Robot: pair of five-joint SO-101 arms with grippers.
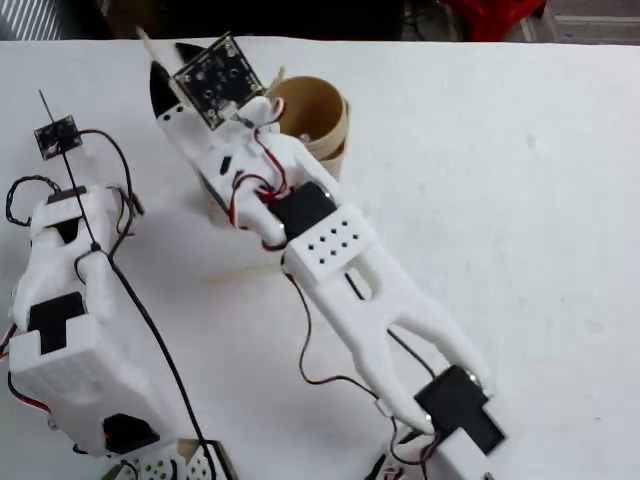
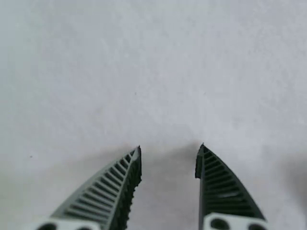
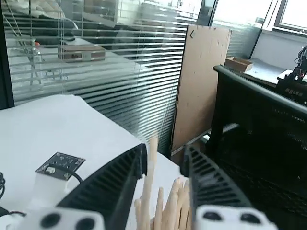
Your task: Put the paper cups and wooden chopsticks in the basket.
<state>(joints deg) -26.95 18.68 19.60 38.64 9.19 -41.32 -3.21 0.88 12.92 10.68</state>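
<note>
Toward the far edge of the worktop (image 1: 520, 150), the right end effector (image 3: 164, 149) seems to have a single wooden chopstick (image 3: 165, 211) between its parted fingertips, and a brown paper cup (image 1: 322, 112) stands just beside that arm. The left end effector (image 2: 170, 148) hangs spread over the white worktop.
</note>
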